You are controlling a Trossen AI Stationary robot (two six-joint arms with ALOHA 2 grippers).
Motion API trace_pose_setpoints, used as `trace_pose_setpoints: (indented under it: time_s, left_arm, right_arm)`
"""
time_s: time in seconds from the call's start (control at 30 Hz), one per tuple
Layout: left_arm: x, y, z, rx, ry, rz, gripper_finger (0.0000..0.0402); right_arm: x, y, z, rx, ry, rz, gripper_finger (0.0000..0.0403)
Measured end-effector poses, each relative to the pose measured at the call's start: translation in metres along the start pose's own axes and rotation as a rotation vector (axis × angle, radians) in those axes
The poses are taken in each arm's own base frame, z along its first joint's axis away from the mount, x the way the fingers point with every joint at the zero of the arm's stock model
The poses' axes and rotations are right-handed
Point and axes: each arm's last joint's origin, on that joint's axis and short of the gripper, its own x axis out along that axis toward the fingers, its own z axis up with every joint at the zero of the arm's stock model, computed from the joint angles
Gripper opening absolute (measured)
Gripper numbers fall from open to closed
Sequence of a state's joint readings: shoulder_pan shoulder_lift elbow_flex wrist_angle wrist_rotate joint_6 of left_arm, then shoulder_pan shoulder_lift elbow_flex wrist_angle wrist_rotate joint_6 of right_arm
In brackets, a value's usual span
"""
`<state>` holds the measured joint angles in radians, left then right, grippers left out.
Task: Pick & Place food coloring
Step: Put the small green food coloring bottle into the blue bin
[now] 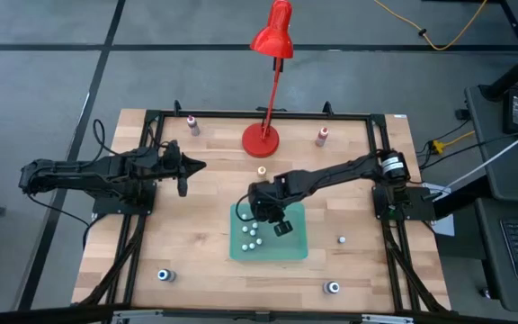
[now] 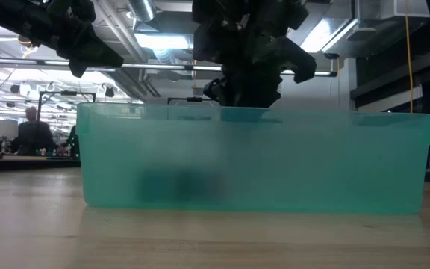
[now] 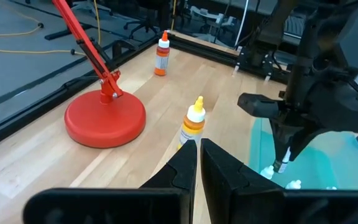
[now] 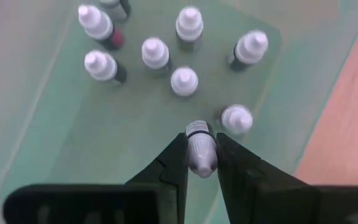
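Observation:
The food coloring is a set of tiny bottles. Several white-capped ones point(image 4: 156, 53) stand upright on the floor of the green tray point(image 1: 297, 243). One more is in my right gripper point(image 4: 201, 155), which is shut on it and points down over the tray's far-middle part point(image 1: 263, 216). Single bottles stand on the wood: a yellow-topped one point(image 3: 193, 121), an orange-topped one point(image 3: 161, 55), a pink-topped one point(image 1: 192, 124) and blue-topped ones point(image 1: 163, 275). My left gripper point(image 3: 199, 158) waits shut left of the lamp, a little short of the yellow-topped bottle. My right gripper pinches one small white-capped bottle point(image 4: 201, 149) between its two fingers, coming from above and pointing down. The bottle's cap end sits between the fingers and its body end point(image 3: 283, 165) sticks out below them, upright over the tray. Whether its base touches the tray floor cannot be told.
A red desk lamp stands on its round base point(image 1: 261, 139) at the table's far middle, its shade point(image 1: 273, 31) beyond the far edge. A black frame rail point(image 1: 259, 114) runs along the table's sides. In the low view the tray's translucent wall point(image 2: 252, 161) hides its contents.

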<state>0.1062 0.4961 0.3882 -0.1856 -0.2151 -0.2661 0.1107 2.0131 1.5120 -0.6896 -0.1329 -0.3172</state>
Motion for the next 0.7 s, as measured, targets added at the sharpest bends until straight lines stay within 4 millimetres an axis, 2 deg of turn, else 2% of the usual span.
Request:
trace_pose_setpoints:
  time_s: [0.27, 0.53, 0.7]
  left_arm:
    - [0.000, 0.000, 0.000, 0.000, 0.000, 0.001, 0.0017]
    - [0.000, 0.000, 0.000, 0.000, -0.001, 0.000, 0.0017]
    - [0.000, 0.000, 0.000, 0.000, 0.000, 0.000, 0.0017]
  right_arm:
    - [0.005, 0.002, 0.000, -0.001, 0.002, 0.021, 0.0073]
    - [0.025, 0.001, -0.004, 0.045, 0.040, 0.034, 0.0071]
    - [0.026, 0.001, -0.003, 0.048, 0.033, 0.033, 0.0076]
